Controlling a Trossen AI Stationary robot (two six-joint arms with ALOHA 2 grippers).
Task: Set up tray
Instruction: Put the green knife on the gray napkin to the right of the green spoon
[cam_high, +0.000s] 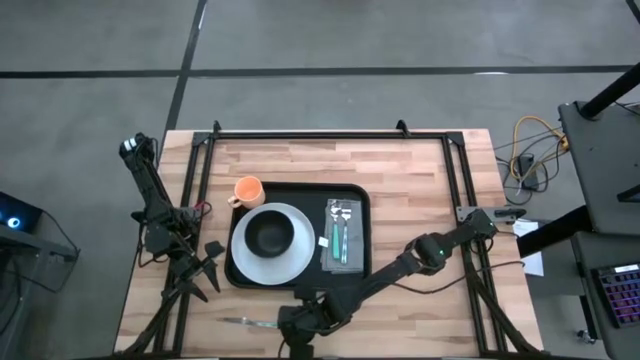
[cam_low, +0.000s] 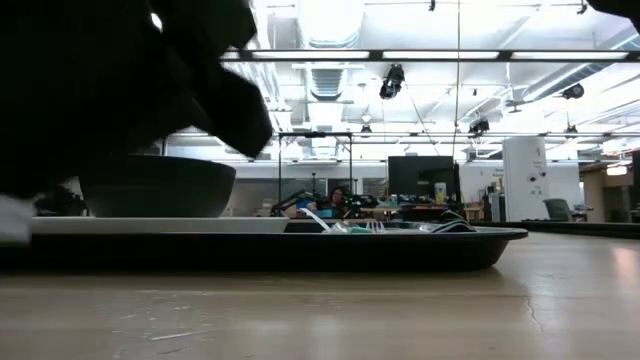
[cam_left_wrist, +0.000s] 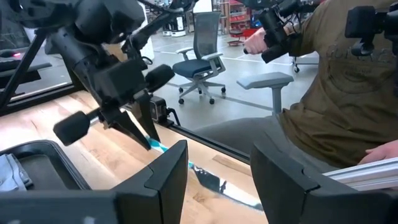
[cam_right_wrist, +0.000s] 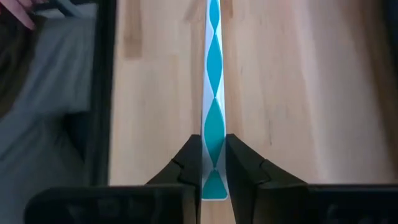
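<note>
**Right gripper clamps a teal utensil near the tray**

The black tray (cam_high: 352, 195) lies at the table's centre and carries a white plate (cam_high: 292, 258). The right gripper (cam_high: 300, 322), at 6 o'clock from the tray, is closed on a teal-patterned utensil handle (cam_right_wrist: 214, 106). The left gripper (cam_high: 205, 270), at 9 o'clock, holds its jaws apart, empty.

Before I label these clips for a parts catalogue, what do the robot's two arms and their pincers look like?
Both arms are dark, slim, jointed links with chunkier blocks at the joints. The left arm carries thin cables, one red, near its middle. The right arm has a small green spot at its elbow. The left pincer has two broad, flat, matte black fingers; the right pincer has two black fingers that taper towards the tips.
</note>
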